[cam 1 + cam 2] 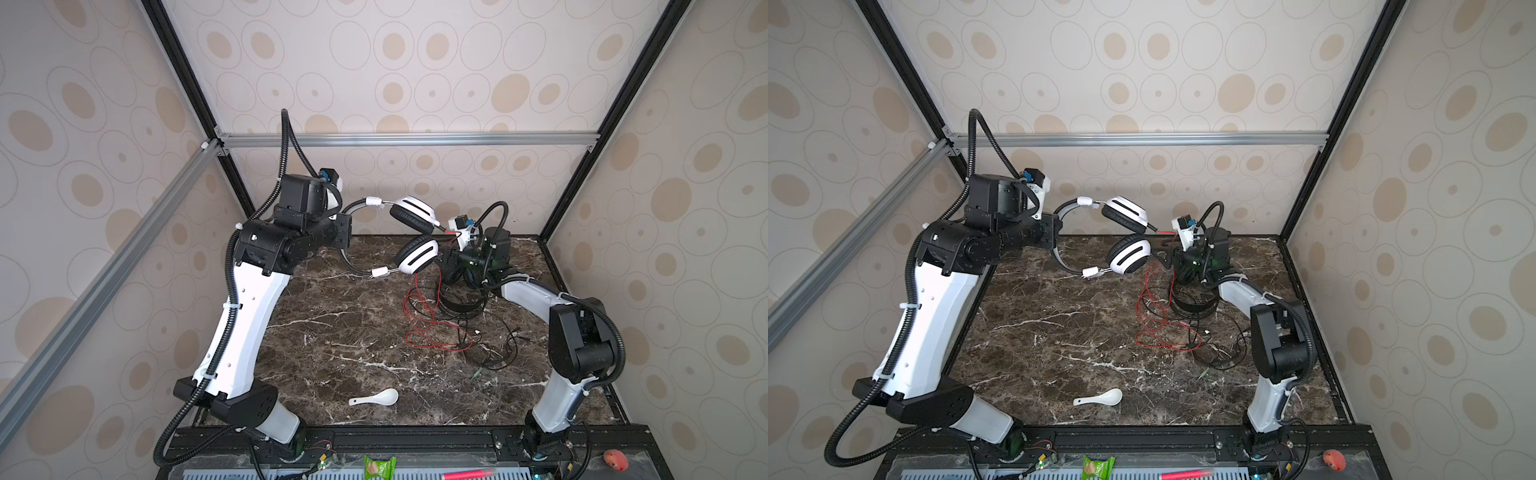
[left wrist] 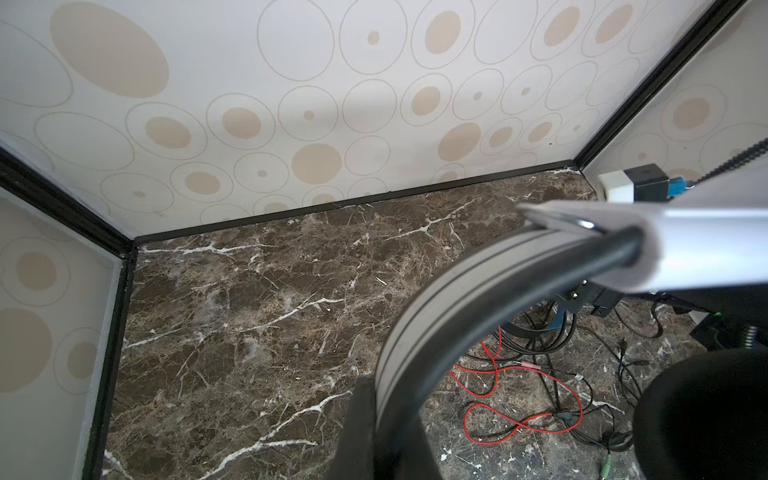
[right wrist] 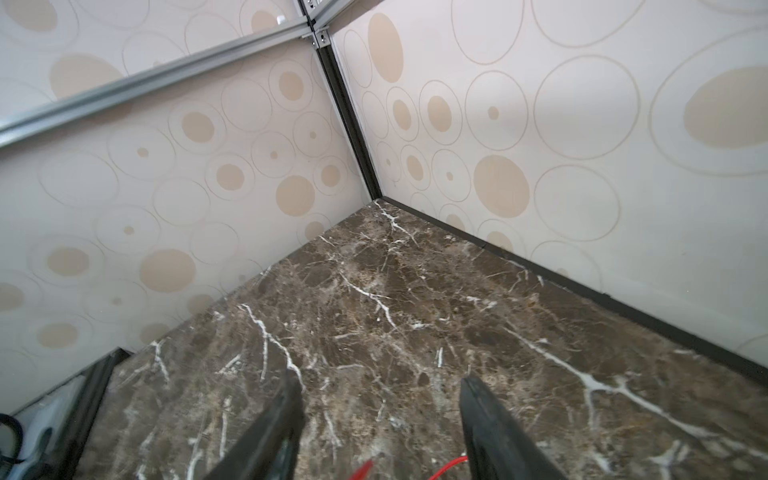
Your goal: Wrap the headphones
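My left gripper (image 1: 344, 232) (image 1: 1054, 233) is shut on the grey band (image 2: 415, 332) of the white headphones (image 1: 413, 214) (image 1: 1127, 212) and holds them in the air at the back, earcups pointing right. Their thin red cord (image 1: 419, 328) (image 1: 1150, 328) runs from the upper earcup past my right gripper (image 1: 448, 249) (image 1: 1165, 255) down to loops on the table. In the right wrist view the right gripper (image 3: 382, 379) is open, with the red cord (image 3: 449, 465) low between its jaws, untouched. The black headphones (image 1: 461, 305) (image 1: 1192, 307) lie on the table under the right arm.
A tangled black cord (image 1: 498, 353) lies beside the red loops on the marble table (image 1: 332, 332). A white spoon (image 1: 376, 398) (image 1: 1100, 399) lies near the front edge. A green packet (image 1: 379, 467) and pink pen (image 1: 467, 473) sit on the front ledge. Walls close in behind.
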You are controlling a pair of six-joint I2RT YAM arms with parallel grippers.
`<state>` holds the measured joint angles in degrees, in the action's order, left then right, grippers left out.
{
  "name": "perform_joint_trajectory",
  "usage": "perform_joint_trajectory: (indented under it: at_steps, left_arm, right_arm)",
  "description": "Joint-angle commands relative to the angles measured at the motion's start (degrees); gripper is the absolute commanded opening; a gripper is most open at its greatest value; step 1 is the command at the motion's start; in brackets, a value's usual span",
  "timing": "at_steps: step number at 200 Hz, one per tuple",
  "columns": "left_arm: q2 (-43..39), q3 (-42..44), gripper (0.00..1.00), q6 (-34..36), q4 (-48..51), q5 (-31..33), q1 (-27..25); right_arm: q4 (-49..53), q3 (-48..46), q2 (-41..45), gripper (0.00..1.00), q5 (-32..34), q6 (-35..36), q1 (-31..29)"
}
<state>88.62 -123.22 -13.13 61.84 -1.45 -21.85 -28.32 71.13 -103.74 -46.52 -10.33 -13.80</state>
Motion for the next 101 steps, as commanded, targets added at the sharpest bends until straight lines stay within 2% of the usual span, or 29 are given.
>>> perform_joint_trajectory:
  at_steps: [1,29,61,87,101]
  left_arm:
    - [-1.5,-2.25,0.0,-4.3,-2.84,-0.9,0.95]
    - [-1.93,-0.74,0.0,-5.02,-3.09,-0.91,1.27]
    - [-2.91,1.06,0.0,-6.94,-4.8,-0.34,1.79]
    - [-3.0,0.96,0.0,-8.78,-4.42,1.87,3.18]
    - [-3.08,1.22,0.0,-9.36,-4.01,3.78,3.87]
  right_arm:
    - [-2.81,-0.15,0.44,0.54,-1.73,-1.16,0.03]
    - [-3.6,-1.38,1.88,0.45,-0.97,-1.78,-0.15]
    - [-3.05,-3.15,3.59,0.21,-0.43,-1.55,-0.23]
    - [2.21,-4.54,6.35,0.02,2.71,0.45,-0.34]
    - [6.0,-5.6,8.81,0.0,5.3,2.56,-0.48]
